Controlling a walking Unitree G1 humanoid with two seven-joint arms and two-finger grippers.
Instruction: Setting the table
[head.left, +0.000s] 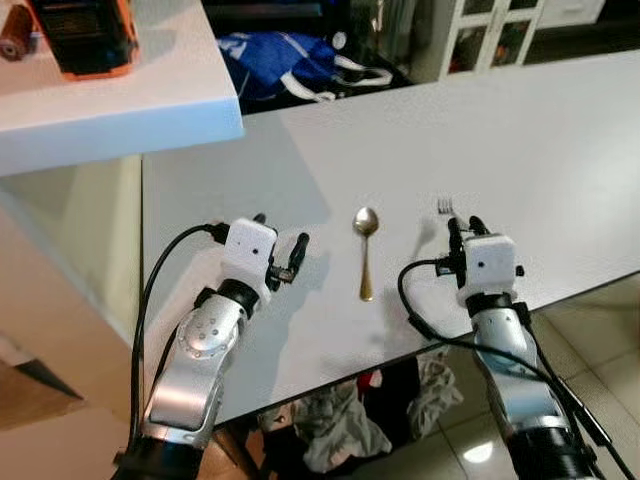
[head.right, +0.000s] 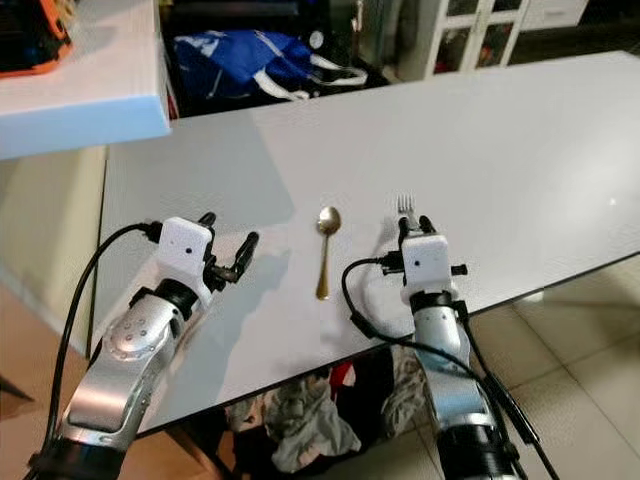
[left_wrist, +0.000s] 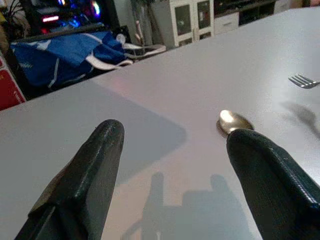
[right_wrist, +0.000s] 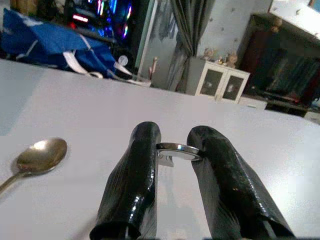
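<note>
Near the front edge of the worktop (head.left: 560, 170) my fork (head.left: 445, 207) is held just above the surface, its handle pinched between the right gripper (head.left: 462, 228) fingers. It's thin, stiff, slick metal, so I'd grip mid-handle. The spoon (head.left: 365, 248) lies just beside; the left gripper (head.left: 282, 245) hovers spread, empty.

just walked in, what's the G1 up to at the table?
It's setting the white table. The right gripper is shut on a silver fork near the table's front edge, tines pointing away from the robot. A gold spoon lies flat on the table to its left. The left gripper hovers open over the table, holding nothing.
</note>
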